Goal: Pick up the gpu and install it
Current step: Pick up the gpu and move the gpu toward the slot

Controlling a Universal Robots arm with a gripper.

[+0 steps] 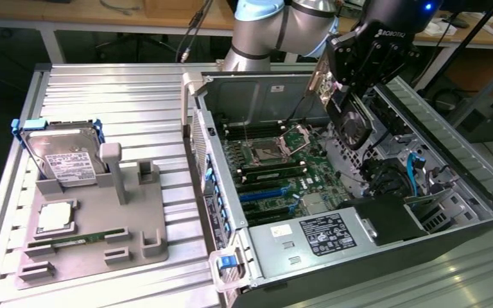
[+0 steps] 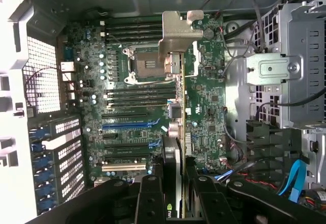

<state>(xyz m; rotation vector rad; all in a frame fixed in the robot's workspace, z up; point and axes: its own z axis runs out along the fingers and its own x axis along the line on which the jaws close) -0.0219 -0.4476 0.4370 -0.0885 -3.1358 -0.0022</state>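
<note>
The gripper [image 1: 348, 91] hangs over the open computer case [image 1: 255, 90]. Its fingers [image 2: 151, 196] grasp the gpu [image 2: 175, 132] edge-on, probably to line its edge up with the motherboard [image 2: 214, 96] slots [image 2: 130, 126].

I see a robotics lab or workshop: a robot arm [image 1: 268, 29] over a ribbed metal counter [image 1: 118, 96], an opened computer case [image 1: 246, 90], a grey parts fixture [image 1: 92, 218], and wooden counters [image 1: 58, 11] far behind.

gpu [image 2: 175, 127] (edge-on) above motherboard [image 2: 214, 107]
</note>
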